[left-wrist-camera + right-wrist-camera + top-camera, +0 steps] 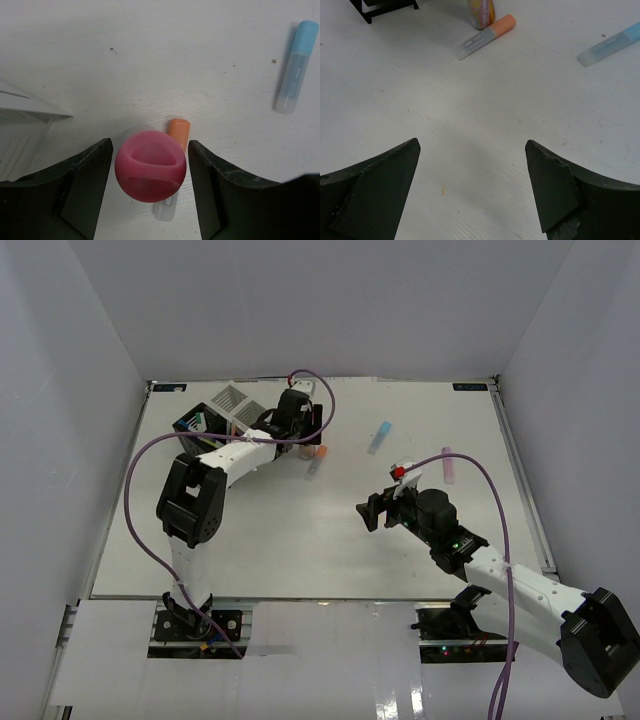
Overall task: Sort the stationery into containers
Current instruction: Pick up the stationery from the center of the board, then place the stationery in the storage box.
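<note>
A stubby pink-capped cylinder stands upright on the table, also in the top view and the right wrist view. My left gripper hangs over it with one jaw on each side and a thin gap showing at both. It is near the middle, a little toward the back, in the top view. An orange-capped marker lies just beyond the cylinder. A light-blue marker and a lilac one lie to the right. My right gripper is open and empty over bare table.
A black mesh container holding pens and a white mesh container stand at the back left. The white one's corner shows in the left wrist view. Purple cables loop over both arms. White walls surround the table.
</note>
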`<state>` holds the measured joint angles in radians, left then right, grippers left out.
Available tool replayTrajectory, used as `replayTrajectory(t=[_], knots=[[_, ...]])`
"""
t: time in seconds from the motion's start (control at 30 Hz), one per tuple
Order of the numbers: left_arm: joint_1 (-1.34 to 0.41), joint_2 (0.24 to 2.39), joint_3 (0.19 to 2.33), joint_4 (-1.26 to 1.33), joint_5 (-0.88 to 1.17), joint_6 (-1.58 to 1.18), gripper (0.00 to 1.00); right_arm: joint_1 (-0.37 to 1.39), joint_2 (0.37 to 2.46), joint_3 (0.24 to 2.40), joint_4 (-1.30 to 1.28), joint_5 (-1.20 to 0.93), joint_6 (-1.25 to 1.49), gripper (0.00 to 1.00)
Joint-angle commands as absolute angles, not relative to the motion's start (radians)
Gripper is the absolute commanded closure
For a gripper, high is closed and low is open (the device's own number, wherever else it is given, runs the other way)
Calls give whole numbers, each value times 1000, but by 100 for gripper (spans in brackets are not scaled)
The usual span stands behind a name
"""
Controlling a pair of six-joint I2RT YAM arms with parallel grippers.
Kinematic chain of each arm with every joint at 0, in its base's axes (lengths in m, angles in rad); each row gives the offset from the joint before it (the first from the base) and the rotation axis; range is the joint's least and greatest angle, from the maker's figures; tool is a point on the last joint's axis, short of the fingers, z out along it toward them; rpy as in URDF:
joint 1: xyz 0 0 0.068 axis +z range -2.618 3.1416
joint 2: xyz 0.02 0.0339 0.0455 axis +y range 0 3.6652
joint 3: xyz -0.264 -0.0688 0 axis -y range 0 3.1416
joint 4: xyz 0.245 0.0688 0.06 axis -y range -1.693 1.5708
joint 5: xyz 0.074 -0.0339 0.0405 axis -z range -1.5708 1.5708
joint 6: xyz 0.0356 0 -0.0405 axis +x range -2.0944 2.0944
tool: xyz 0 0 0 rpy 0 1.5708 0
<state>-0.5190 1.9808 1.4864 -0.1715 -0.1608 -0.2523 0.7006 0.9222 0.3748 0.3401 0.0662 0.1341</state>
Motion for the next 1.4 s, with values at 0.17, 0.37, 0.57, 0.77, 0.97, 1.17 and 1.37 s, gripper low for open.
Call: replayTrajectory(t=[0.17, 0.37, 0.57, 0.77, 0.97, 1.17, 1.37], knots=[[-518, 1942, 1560, -179, -181, -238, 53, 698, 900, 362, 368, 83, 123, 8], [-517, 1830, 1609, -204, -232, -203, 64, 698, 897, 362, 368, 78, 123, 8], [-466, 1763, 1681, -224, -353, -98, 64, 698, 891, 359, 368, 77, 123, 8], [-289, 1761, 1764, -275, -328, -133, 63, 698, 891, 357, 370, 75, 123, 8], [-178, 1799, 1781, -282, -285, -172, 63, 698, 899, 359, 368, 75, 121, 8], [-124, 1874, 1769, -264, -236, -198, 62, 698, 908, 359, 368, 77, 121, 8], [-123, 1911, 1766, -249, -210, -207, 62, 698, 910, 356, 367, 84, 123, 8]])
